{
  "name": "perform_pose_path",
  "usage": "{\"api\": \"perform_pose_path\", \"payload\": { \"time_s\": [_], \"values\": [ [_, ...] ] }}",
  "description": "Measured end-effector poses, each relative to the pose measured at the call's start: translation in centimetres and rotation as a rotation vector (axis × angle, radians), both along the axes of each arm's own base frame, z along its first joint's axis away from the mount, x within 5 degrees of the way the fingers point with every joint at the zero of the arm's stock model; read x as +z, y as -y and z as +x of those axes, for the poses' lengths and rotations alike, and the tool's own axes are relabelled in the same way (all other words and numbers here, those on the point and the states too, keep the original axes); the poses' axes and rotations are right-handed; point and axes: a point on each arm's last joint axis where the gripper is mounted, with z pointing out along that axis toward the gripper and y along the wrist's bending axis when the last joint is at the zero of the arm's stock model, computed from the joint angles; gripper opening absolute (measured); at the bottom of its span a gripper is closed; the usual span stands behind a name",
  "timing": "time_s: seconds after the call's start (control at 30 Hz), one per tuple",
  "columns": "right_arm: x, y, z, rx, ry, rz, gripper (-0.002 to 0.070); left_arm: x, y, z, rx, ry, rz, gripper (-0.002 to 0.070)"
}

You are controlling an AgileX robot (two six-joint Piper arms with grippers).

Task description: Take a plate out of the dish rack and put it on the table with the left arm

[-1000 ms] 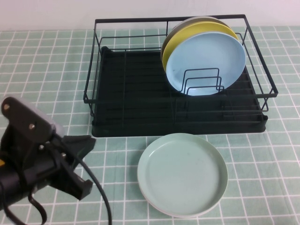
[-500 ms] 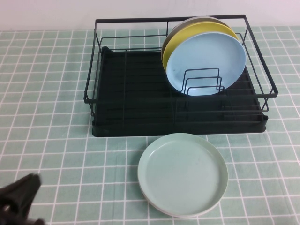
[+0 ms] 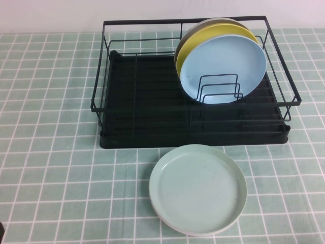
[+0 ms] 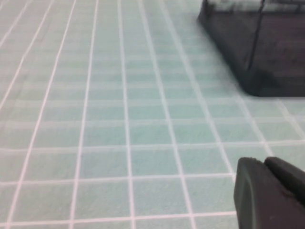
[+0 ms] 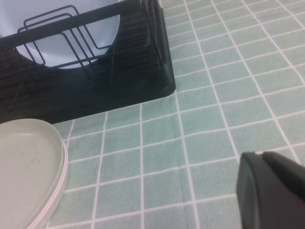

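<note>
The pale mint-green plate lies flat on the tiled table, just in front of the black dish rack. It also shows in the right wrist view. My left gripper is shut and empty, low over bare tiles, well to the left of the rack's front corner. It is out of the high view. My right gripper is shut and empty over the tiles, to the right of the plate, and also out of the high view.
A light blue plate stands upright in the rack's right half, with a yellow plate and a grey one behind it. A pale pink rim shows under the mint plate. Wire dividers stand before the blue plate.
My left arm has pulled back toward the near left and left the high view. The mint plate stays where it lies.
</note>
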Motion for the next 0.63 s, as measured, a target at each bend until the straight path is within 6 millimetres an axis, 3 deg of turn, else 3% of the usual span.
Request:
{"api": "perform_pose_path", "payload": {
  "time_s": [0.63],
  "values": [
    [0.0, 0.0, 0.0, -0.001, 0.0, 0.002, -0.002, -0.23, -0.51, -0.05, 0.088, -0.024, 0.018, -0.0003]
  ]
}}
